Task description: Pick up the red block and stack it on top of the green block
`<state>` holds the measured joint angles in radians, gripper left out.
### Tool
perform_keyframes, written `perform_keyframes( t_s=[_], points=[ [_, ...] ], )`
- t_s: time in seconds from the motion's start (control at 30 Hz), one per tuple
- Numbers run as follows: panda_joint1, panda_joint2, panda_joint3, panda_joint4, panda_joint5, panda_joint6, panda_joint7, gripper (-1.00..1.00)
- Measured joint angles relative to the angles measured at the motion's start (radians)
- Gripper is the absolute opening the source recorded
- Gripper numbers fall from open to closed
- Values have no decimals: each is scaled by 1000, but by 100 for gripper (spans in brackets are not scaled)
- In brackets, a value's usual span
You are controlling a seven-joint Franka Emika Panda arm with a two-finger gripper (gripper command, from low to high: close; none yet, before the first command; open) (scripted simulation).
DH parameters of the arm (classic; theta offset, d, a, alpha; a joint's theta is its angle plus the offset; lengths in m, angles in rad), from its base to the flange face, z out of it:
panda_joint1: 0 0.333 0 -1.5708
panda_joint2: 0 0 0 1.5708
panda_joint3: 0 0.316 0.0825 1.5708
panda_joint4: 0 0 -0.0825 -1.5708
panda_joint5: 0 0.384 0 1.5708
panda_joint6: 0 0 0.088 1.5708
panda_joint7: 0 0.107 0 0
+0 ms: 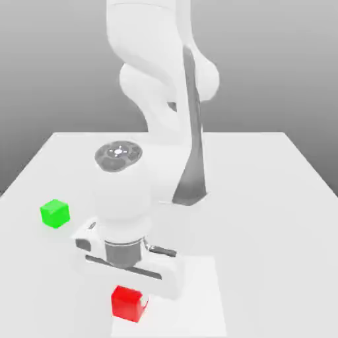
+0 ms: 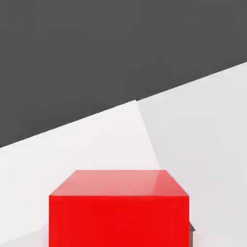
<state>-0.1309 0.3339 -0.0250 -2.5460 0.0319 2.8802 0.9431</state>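
Two blocks sit well apart on the white surface point(image 1: 264, 198): the red block point(image 1: 128, 303) lies directly under the gripper point(image 1: 132, 290), apparently lined up for a grasp, while the green block point(image 1: 55, 213) waits toward the exterior view's left as the stacking base.

surface: white table point(image 1: 264, 198) | backdrop: plain grey, lightening upward | light: soft, seemingly overhead

Red block point(image 1: 128, 304) on counter point(image 1: 264, 198), near front edge, directly under claw point(image 1: 132, 280). Green block point(image 1: 55, 213) on counter, farther back, toward exterior view's left.
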Motion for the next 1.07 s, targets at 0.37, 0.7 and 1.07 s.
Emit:
perform_keyframes(
  t_s=[0.37, 0.7, 1.07],
  points=[
    [-231, -327, -154, -144, -114, -179, 59, -100],
    [-599, -582, -359, -364, -251, -208, 115, -100],
    [-553, -321, -382, -375, 6, 53, -64, 100]
  ],
)
